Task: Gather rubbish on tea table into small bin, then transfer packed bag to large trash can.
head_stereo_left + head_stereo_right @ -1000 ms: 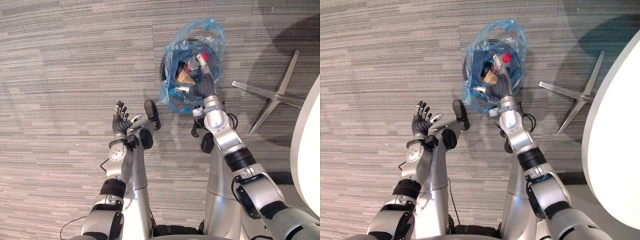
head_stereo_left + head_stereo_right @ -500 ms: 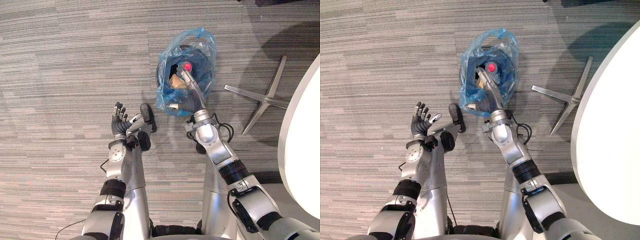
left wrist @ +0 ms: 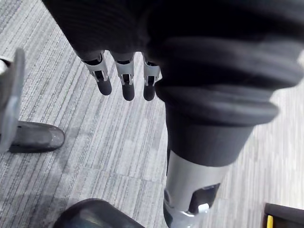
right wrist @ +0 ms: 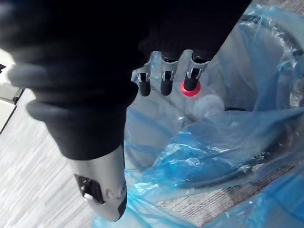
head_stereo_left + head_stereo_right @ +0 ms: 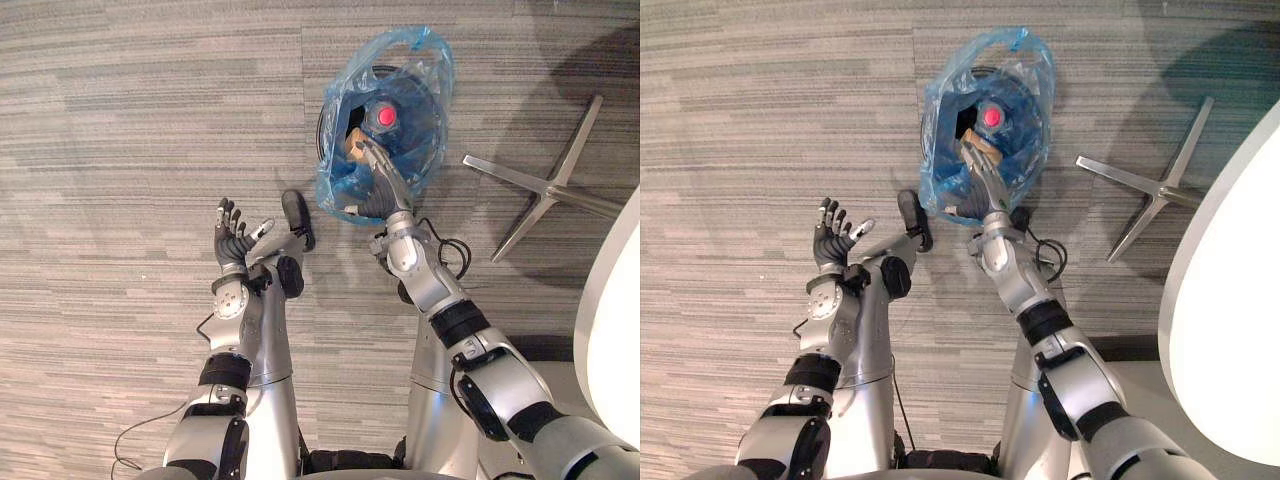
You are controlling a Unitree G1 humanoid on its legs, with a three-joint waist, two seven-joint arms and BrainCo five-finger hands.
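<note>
A small black bin lined with a blue plastic bag stands on the carpet ahead of me. Inside it lie a bottle with a red cap and a brown piece of rubbish. My right hand reaches over the bag's near edge, its fingers straight and holding nothing. In the right wrist view its fingers hang above the crumpled bag, just short of the red cap. My left hand is raised over the carpet to the left of the bin, open and empty, its fingers spread.
The silver star-shaped base of a chair lies on the carpet right of the bin. A white round table edge fills the far right. Grey striped carpet stretches left and ahead.
The camera has shifted a little. My right hand has moved lower, its fingertips still near the red cap. The left hand stays raised and open.
</note>
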